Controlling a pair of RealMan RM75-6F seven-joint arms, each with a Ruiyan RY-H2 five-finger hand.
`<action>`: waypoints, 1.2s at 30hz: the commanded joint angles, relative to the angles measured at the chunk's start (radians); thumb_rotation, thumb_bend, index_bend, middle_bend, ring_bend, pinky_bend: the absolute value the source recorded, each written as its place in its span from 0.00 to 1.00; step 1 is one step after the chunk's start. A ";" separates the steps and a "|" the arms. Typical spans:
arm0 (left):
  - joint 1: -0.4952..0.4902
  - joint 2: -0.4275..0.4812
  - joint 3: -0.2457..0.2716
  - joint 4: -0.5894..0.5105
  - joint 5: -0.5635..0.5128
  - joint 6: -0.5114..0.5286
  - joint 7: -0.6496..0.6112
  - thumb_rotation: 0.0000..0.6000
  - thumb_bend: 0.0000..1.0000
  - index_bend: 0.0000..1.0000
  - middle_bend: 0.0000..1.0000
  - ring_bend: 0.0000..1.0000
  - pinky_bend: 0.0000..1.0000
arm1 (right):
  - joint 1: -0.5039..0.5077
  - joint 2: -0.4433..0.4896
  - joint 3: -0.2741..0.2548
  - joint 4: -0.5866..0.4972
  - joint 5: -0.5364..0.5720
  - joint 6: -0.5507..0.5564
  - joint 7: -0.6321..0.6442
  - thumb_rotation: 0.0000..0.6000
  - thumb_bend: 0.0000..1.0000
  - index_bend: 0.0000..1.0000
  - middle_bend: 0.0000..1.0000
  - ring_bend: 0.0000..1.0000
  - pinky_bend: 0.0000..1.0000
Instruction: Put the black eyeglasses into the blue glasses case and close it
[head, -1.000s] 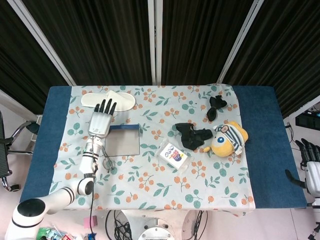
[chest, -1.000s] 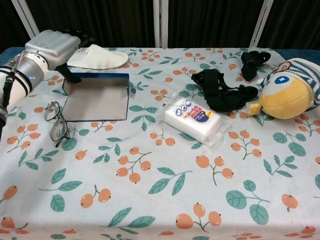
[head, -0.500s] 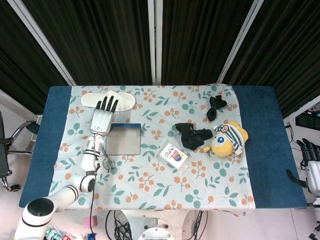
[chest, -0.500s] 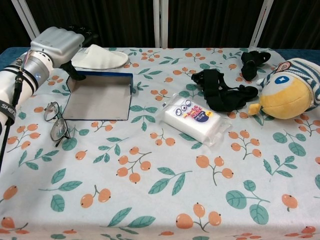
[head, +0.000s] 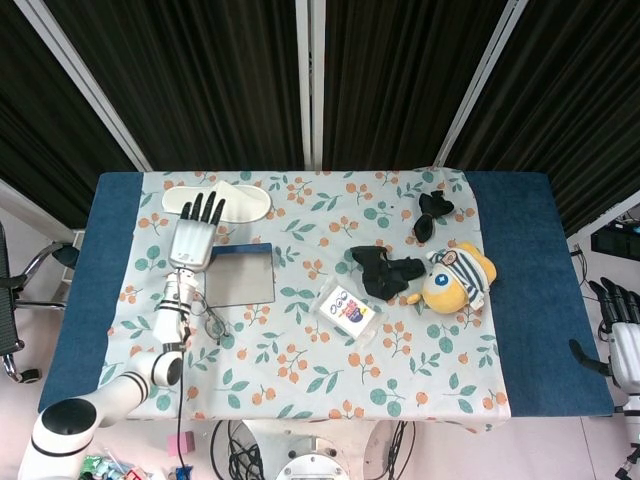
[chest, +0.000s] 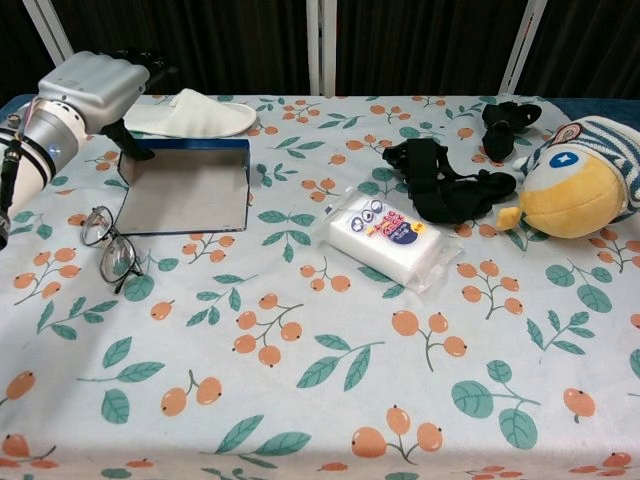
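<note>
Bright, even light falls from overhead, so the floral tablecloth (head: 300, 350) reads clean and shadows stay short and soft, tucked just beneath the plush toy (chest: 575, 185) and the wrapped packet (chest: 385, 238). A faint sheen sits on that packet's plastic. The black curtains (head: 400, 80) behind swallow the light. Both views are sharp, the chest view slightly stretched toward its near edge

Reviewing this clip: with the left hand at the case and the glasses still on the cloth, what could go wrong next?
1. The left hand touches the far-left corner of the open blue glasses case; it may shove the case rather than steady it.
2. The black eyeglasses lie unfolded beside the case's near-left corner; a sliding case could knock them.
3. The white slipper sits just behind, crowding the hand.
</note>
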 joint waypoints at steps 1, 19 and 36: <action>0.014 0.006 0.007 -0.024 -0.003 -0.008 0.001 1.00 0.12 0.00 0.00 0.01 0.16 | 0.000 -0.001 -0.001 -0.001 -0.001 0.000 0.000 1.00 0.20 0.00 0.00 0.00 0.00; 0.175 0.380 0.084 -0.643 0.090 0.107 -0.030 1.00 0.18 0.05 0.00 0.01 0.16 | -0.003 0.011 0.002 0.008 0.006 -0.002 0.024 1.00 0.20 0.00 0.00 0.00 0.00; 0.272 0.490 0.358 -0.533 0.519 0.200 -0.387 1.00 0.26 0.28 0.00 0.01 0.16 | -0.015 0.031 0.002 -0.025 -0.015 0.038 0.000 1.00 0.24 0.00 0.00 0.00 0.00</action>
